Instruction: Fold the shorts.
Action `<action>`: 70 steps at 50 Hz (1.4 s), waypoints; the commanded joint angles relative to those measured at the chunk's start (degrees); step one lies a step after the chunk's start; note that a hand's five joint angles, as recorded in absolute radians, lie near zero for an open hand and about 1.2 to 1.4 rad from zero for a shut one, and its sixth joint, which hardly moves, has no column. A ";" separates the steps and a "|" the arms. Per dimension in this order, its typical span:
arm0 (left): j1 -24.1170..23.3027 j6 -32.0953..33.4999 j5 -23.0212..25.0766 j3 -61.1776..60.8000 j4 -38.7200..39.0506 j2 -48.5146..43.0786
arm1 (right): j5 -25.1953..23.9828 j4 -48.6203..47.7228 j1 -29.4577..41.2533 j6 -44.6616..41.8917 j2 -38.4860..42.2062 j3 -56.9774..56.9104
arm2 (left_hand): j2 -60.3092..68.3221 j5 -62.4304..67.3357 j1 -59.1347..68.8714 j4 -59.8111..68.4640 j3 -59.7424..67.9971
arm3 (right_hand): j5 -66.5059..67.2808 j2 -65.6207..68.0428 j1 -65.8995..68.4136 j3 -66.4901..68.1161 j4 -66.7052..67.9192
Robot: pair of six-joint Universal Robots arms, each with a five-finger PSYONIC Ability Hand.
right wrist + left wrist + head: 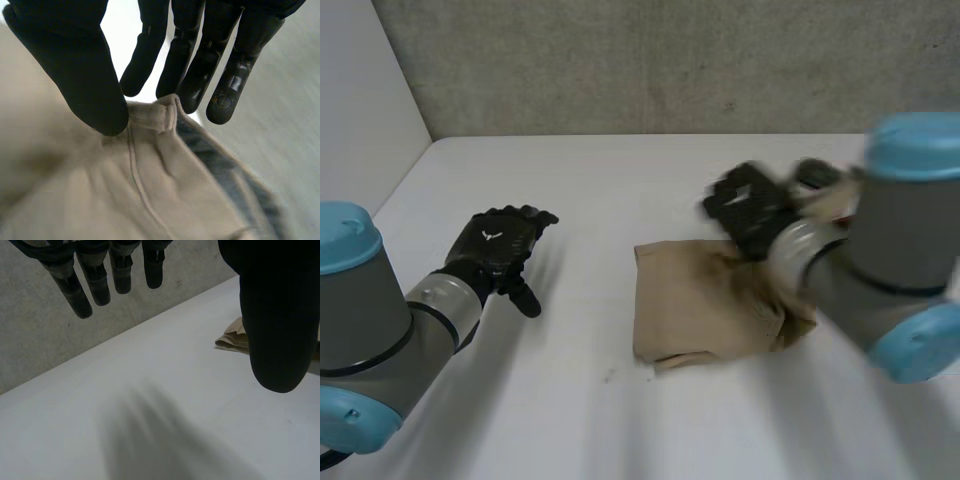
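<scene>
The tan shorts (pixel 700 300) lie bunched and partly folded on the white table (pixel 580 200), right of the middle. My right hand (pixel 750 205) is at their far right corner. In the right wrist view its thumb (pixel 75 60) and fingers (pixel 192 85) pinch a raised hem of the shorts (pixel 150 185). My left hand (pixel 500 240) hovers over bare table well to the left of the shorts, fingers straight and spread. In the left wrist view that hand (pixel 275 315) holds nothing, and one corner of the shorts (pixel 235 337) peeks out beside its thumb.
A grey wall (pixel 650 60) runs along the table's far edge, and a white side wall (pixel 360 90) closes the left. Bare tabletop stretches between my left hand and the shorts, and in front of them.
</scene>
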 commanded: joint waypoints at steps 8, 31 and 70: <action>0.00 0.03 0.14 -0.16 0.24 -0.04 | -6.19 7.23 11.71 -4.60 12.61 -6.80 | -1.82 -2.65 -1.21 -1.87 -2.40 | -20.33 -39.69 -29.33 -40.32 -40.30; -11.69 -0.05 0.22 16.18 1.39 -7.68 | -4.00 -5.00 -6.65 36.18 -12.80 7.61 | 0.20 -0.63 0.80 0.15 -0.38 | -38.27 -57.64 -47.28 -58.26 -58.25; -23.29 7.15 0.58 32.79 11.32 -33.34 | -1.09 -8.16 -14.13 35.31 -12.01 20.45 | 48.27 47.45 48.88 48.23 47.70 | -38.27 -57.64 -47.28 -58.26 -58.25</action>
